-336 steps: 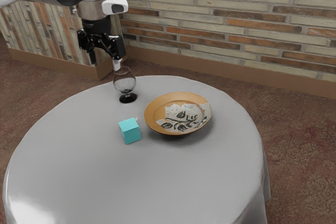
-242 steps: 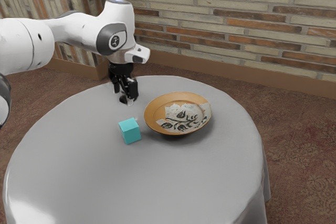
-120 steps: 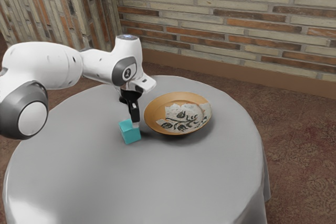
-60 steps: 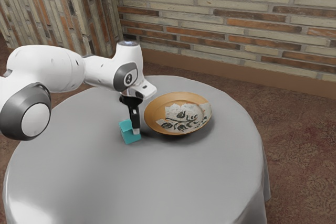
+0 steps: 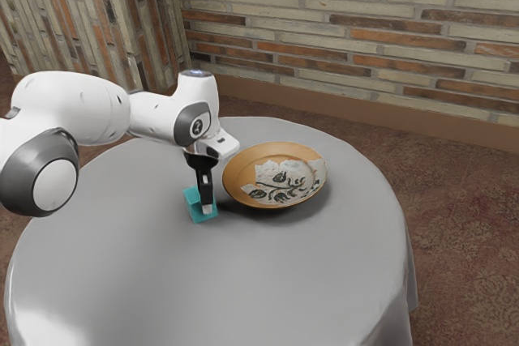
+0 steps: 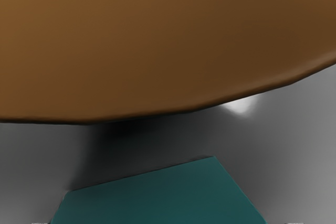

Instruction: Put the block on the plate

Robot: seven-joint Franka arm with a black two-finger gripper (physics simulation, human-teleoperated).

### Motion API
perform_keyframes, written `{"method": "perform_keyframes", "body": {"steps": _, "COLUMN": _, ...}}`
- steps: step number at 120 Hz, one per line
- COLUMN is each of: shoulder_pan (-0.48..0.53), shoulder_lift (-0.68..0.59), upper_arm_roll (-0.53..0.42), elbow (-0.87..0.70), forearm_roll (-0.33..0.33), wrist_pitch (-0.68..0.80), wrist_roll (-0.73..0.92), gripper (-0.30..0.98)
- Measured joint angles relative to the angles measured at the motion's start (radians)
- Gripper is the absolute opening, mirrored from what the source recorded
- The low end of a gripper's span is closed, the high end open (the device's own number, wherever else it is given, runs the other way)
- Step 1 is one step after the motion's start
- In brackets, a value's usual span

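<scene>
The hand (image 5: 204,207) is down at the block (image 5: 193,207); how far open it is, and whether it has hold of the block, I cannot tell. The block sits on the worktop (image 5: 268,273), just beside the plate (image 5: 242,169), with a narrow shadowed gap between it and the rim.

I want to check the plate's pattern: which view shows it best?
The exterior view: it shows the whole plate, with its dark plant pattern. The wrist view shows part of its plain brown surface.
</scene>
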Motion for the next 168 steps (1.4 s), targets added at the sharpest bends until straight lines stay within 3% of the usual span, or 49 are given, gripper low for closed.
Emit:
{"method": "perform_keyframes", "body": {"steps": 18, "shoulder_pan": 0.001, "shoulder_lift": 0.006, "upper_arm_roll": 0.006, "elbow": 0.0, "forearm_roll": 0.001, "wrist_pitch": 0.002, "wrist_roll": 0.002, "gripper": 0.47}}
{"method": "perform_keyframes", "body": {"steps": 44, "shoulder_pan": 0.0, "shoulder_lift": -0.009, "upper_arm_roll": 0.015, "elbow": -0.023, "forearm_roll": 0.001, "wrist_pitch": 0.004, "wrist_roll": 0.003, "gripper": 0.45}}
{"method": "perform_keyframes", "body": {"steps": 75, "shoulder_pan": -0.001, "shoulder_lift": -0.161, "upper_arm_roll": 0.022, "elbow": -0.18, "forearm_roll": -0.006, "wrist_pitch": 0.029, "wrist_roll": 0.0, "gripper": 0.41}}
{"method": "perform_keyframes", "body": {"steps": 102, "shoulder_pan": -0.002, "shoulder_lift": -0.27, "upper_arm_roll": 0.031, "elbow": -0.201, "forearm_roll": -0.005, "wrist_pitch": 0.021, "wrist_roll": -0.002, "gripper": 0.41}}
{"method": "perform_keyframes", "body": {"steps": 128, "shoulder_pan": -0.002, "shoulder_lift": -0.295, "upper_arm_roll": 0.036, "elbow": -0.142, "forearm_roll": -0.001, "wrist_pitch": -0.016, "wrist_roll": -0.005, "gripper": 0.41}}
{"method": "perform_keyframes", "body": {"steps": 168, "shoulder_pan": -0.035, "shoulder_lift": -0.181, "upper_arm_roll": 0.024, "elbow": 0.06, "forearm_roll": 0.008, "wrist_pitch": -0.067, "wrist_roll": -0.013, "gripper": 0.41}}
